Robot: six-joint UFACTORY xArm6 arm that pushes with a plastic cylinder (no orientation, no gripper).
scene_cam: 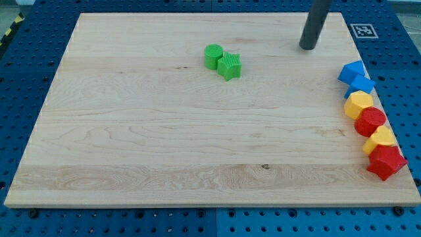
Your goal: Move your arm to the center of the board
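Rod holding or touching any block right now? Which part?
Nothing held. My tip rests on bare board near the view's top right, apart from the green blocks and the right-edge row.

My tip (pixel 307 47) sits near the board's (pixel 131 151) top right. Toward 8 o'clock, the way to the middle is open wood. The green pair, cylinder (pixel 212 56) touching star (pixel 229 66), lies at 9 o'clock. At 4 to 5 o'clock a chain lines the right edge: blue (pixel 350 71), blue (pixel 361 84), yellow (pixel 358 104), red (pixel 370 121), yellow (pixel 380 139), red (pixel 385 162).
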